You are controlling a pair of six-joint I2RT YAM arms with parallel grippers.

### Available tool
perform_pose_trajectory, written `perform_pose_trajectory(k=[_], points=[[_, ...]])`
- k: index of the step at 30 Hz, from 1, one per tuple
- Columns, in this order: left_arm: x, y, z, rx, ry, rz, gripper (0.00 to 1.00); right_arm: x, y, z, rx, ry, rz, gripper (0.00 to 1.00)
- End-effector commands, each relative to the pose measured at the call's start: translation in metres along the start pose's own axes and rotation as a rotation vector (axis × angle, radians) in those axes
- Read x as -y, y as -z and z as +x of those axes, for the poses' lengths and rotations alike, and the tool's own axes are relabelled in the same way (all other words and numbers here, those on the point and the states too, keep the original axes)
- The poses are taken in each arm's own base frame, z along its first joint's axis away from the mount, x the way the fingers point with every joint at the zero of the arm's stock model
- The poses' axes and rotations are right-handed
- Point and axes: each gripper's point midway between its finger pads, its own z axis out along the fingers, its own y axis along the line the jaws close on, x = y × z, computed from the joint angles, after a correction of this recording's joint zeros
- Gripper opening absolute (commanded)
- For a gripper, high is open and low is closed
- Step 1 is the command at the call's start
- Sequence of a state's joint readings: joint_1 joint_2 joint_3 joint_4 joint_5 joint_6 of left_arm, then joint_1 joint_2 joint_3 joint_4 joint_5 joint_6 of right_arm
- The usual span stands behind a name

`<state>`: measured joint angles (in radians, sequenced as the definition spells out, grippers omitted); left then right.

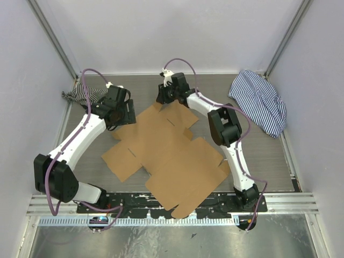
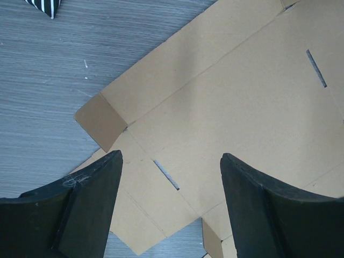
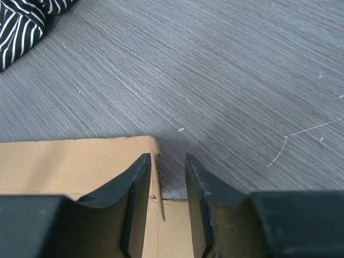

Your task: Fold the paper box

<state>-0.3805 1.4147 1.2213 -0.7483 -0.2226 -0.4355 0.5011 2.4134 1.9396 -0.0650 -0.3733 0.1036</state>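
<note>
The paper box (image 1: pixel 166 156) is a flat brown die-cut cardboard sheet lying in the middle of the table. My left gripper (image 1: pixel 124 115) hovers over its far left part. In the left wrist view the gripper (image 2: pixel 171 155) is wide open and empty above the sheet (image 2: pixel 231 97), with a slit between its fingers. My right gripper (image 1: pixel 164 99) is at the sheet's far corner. In the right wrist view the gripper (image 3: pixel 166 157) is open only narrowly, and a thin raised flap edge (image 3: pixel 157 161) stands between its fingers, next to the left finger and apart from the right one.
A black-and-white striped cloth (image 1: pixel 80 94) lies at the back left and shows in the right wrist view (image 3: pixel 27 21). A blue-and-white striped cloth (image 1: pixel 260 102) lies at the back right. White walls enclose the table. A metal rail (image 1: pixel 172 207) runs along the near edge.
</note>
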Motion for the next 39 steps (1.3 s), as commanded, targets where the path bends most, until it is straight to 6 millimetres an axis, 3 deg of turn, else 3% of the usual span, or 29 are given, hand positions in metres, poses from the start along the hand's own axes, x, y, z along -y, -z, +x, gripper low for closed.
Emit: perform_pose_trajectory(k=[1,9,13,15,29,35,39], points=[[-0.003,0.000,0.003,-0.004,-0.004,-0.006,0.80,-0.016,0.003,-0.019,0.026,0.059,-0.015,0.35],[-0.004,0.001,0.002,-0.003,-0.022,-0.010,0.80,-0.026,0.008,-0.007,-0.025,0.077,-0.027,0.32],[-0.005,0.002,0.001,0.000,-0.026,-0.009,0.79,-0.022,0.015,-0.010,-0.007,0.089,0.022,0.08],[-0.003,0.005,-0.001,0.002,-0.029,0.000,0.79,-0.025,0.027,-0.020,0.027,0.104,0.035,0.01],[0.016,0.018,-0.039,0.064,-0.159,0.081,0.80,-0.068,0.130,-0.085,0.239,0.200,0.025,0.01],[0.027,0.022,-0.058,0.108,-0.222,0.128,0.81,-0.083,0.164,-0.079,0.252,0.242,-0.001,0.01],[0.045,0.038,-0.068,0.168,-0.242,0.243,0.81,-0.088,0.182,-0.070,0.263,0.259,-0.008,0.01]])
